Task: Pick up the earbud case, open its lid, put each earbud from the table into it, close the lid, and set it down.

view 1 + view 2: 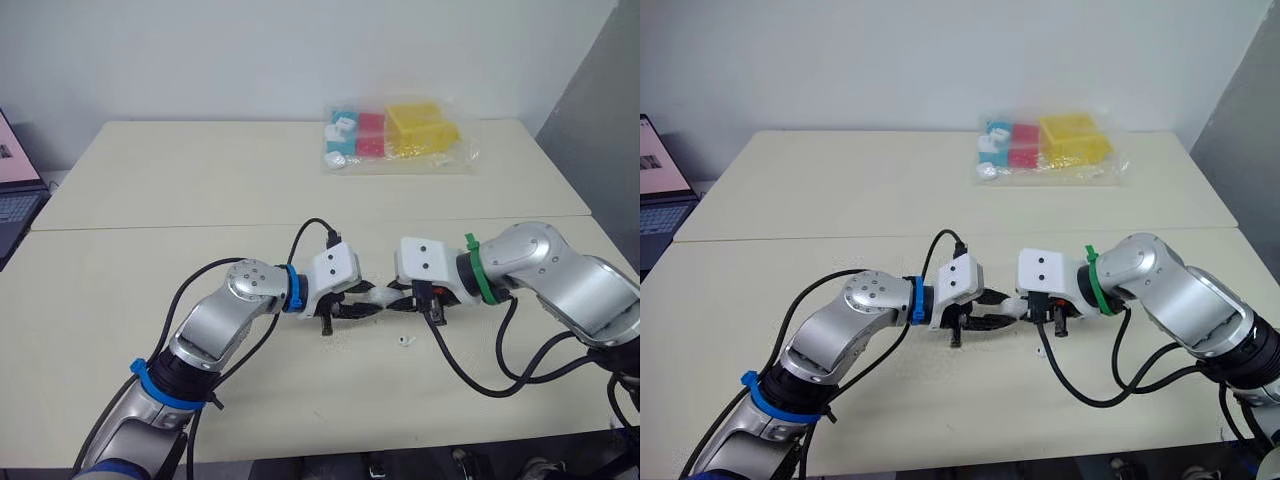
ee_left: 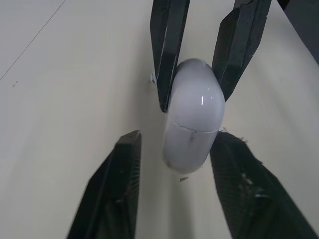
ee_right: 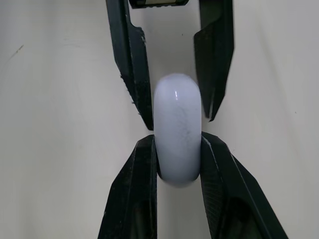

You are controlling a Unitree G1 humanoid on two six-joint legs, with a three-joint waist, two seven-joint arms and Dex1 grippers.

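Observation:
A white oval earbud case [image 1: 383,296] is held just above the table [image 1: 150,300], between my two grippers, which face each other. Its lid looks closed, with a seam [image 2: 192,129] across it. My right gripper [image 3: 177,138] is shut on the case [image 3: 177,134], one finger pressing each side. My left gripper [image 2: 177,135] is open around the other end of the case [image 2: 192,119], and its fingers [image 2: 117,189] stand wider than the case. One small white earbud [image 1: 403,341] lies on the table just in front of the right gripper.
At the back right of the far table lies a clear plastic bag [image 1: 395,135] holding coloured blocks. A laptop [image 1: 15,190] is at the left edge. Black cables [image 1: 470,375] loop from both wrists over the near table.

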